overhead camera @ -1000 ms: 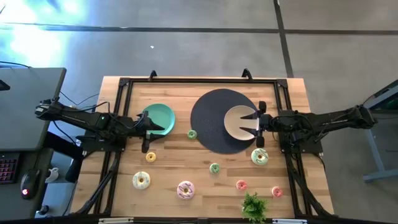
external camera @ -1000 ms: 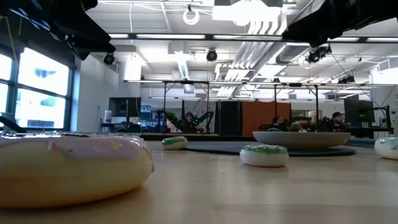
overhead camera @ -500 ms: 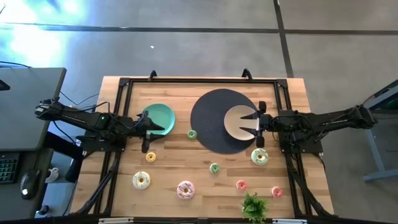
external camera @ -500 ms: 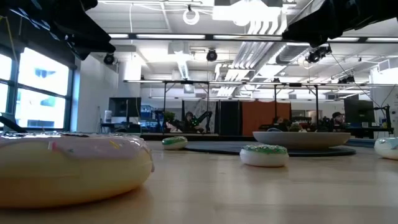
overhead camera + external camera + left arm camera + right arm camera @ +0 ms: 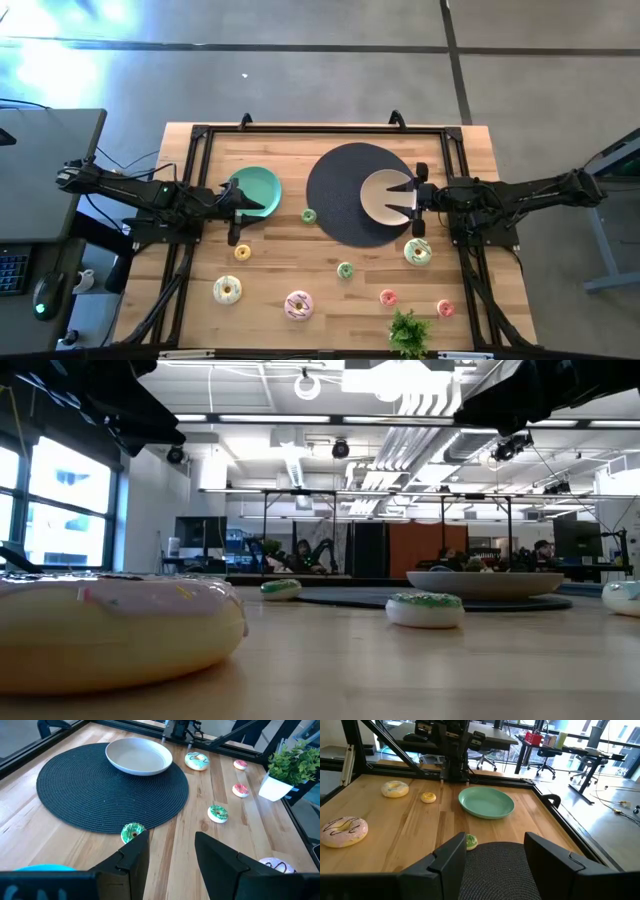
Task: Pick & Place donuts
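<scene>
Eight donuts lie flat on the wooden table: a white-iced one (image 5: 227,290), a pink one (image 5: 298,304), a pale green one (image 5: 418,252), two tiny green ones (image 5: 308,215) (image 5: 345,270), a tiny yellow one (image 5: 242,252) and two red-pink ones (image 5: 388,297) (image 5: 445,309). My left gripper (image 5: 238,212) hangs open beside the teal plate (image 5: 255,188), above the table. Its wrist view looks past its open fingers (image 5: 172,855) at the nearest green donut (image 5: 132,832). My right gripper (image 5: 412,208) is open at the cream bowl (image 5: 385,197), and shows open in its own view (image 5: 495,852).
The cream bowl sits on a round black woven mat (image 5: 345,195). A small potted plant sprig (image 5: 408,330) stands at the near edge, right of the pink donut. A black frame (image 5: 320,130) runs around the table's far and side edges.
</scene>
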`<action>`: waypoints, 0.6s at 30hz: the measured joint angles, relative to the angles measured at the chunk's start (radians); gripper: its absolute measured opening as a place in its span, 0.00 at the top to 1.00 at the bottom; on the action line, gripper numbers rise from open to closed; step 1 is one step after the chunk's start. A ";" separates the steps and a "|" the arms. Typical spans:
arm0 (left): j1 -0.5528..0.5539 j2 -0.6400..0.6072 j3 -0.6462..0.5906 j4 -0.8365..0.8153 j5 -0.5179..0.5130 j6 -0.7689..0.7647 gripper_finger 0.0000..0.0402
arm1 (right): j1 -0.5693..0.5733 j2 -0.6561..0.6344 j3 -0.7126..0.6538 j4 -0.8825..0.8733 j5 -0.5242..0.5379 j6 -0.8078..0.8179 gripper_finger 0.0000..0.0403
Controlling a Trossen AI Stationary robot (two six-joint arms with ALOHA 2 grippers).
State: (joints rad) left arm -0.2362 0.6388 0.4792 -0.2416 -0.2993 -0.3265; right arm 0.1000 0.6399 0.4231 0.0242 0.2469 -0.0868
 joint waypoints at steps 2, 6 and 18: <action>0.000 0.000 0.000 0.000 0.000 0.000 0.61 | 0.000 0.000 0.000 0.000 0.000 0.000 0.51; 0.000 0.000 0.000 0.000 0.000 0.000 0.61 | 0.000 0.000 0.000 0.000 0.000 0.000 0.51; 0.000 0.000 0.000 -0.047 0.047 -0.018 0.61 | 0.000 0.000 0.000 0.000 0.000 0.000 0.51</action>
State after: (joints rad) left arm -0.2365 0.6388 0.4791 -0.2882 -0.2518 -0.3443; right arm 0.0998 0.6399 0.4231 0.0246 0.2468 -0.0864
